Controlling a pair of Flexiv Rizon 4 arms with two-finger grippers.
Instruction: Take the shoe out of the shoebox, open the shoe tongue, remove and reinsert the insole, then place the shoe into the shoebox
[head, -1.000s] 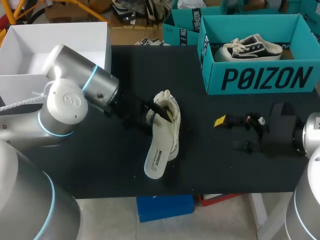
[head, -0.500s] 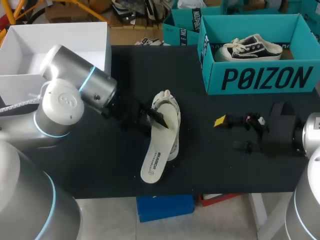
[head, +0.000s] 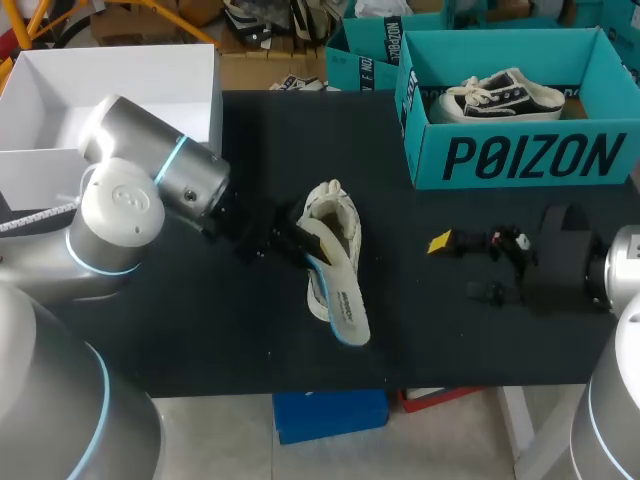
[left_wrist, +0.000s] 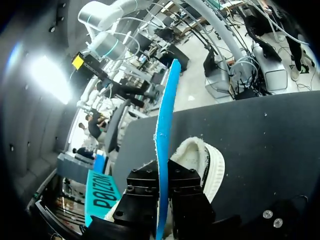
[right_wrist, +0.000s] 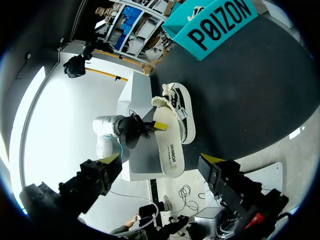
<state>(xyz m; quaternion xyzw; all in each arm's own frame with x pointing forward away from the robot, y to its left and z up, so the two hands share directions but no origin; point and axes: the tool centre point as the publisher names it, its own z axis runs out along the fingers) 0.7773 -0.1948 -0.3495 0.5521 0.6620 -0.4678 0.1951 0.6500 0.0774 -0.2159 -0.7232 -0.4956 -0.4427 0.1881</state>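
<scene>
— Near the middle of the black table (head: 200, 330), why is that cream-white foam insole with the blue underside (head: 342, 300) slanted across the pale cream fabric shoe (head: 338, 205)?

— Because it is being held. The left gripper (head: 300, 238) is clamped on one end of it, right beside the shoe's opening. From the left wrist the insole (left_wrist: 164, 110) shows edge-on, a thin blue strip pinched between the two black fingers, with the shoe (left_wrist: 202, 160) just ahead. I'd judge this is the remove-and-reinsert step. Gripping one end leaves the rest free to steer, though I can't tell whether any of it sits inside the shoe.

— Which way does it point?

— Its long axis runs from the gripped end toward the table's near edge, bearing slightly to the robot's right. The free end juts past the shoe. The shoe lies nearly parallel, far-to-near. I can't say which end is the toe.

— And the other arm?

— The right gripper (head: 465, 267) is held well above the table, well to the right, aimed at the shoe, fingers spread wide with nothing in them. I'd guess it is waiting to steady the shoe.

— The destination?

— The teal cardboard shoebox (head: 520, 160) is at the far right, well apart. A black-and-white sneaker (head: 495, 95) lies inside it.
</scene>
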